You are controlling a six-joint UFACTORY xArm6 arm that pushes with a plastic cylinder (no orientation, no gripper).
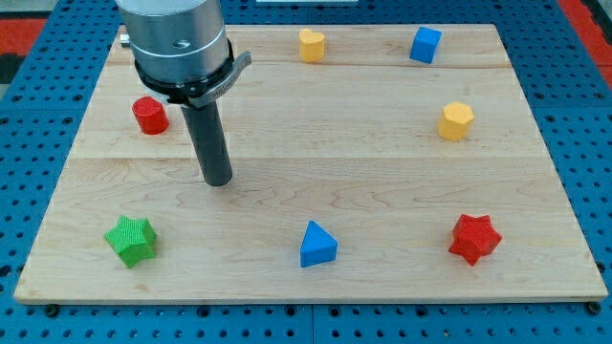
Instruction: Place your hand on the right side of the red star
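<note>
My tip (219,179) on bare board, touching nothing – red star (474,238) far right; arm top cut off

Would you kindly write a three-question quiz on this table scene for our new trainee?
1. True or false: my tip touches the red star.
2. Which block lies nearest my tip? A) red cylinder B) blue cube C) yellow hexagon
3. Fill in: the green star sits toward the view's bottom ____.

Key: 1 false, they are far apart; 2 A; 3 left.
</note>
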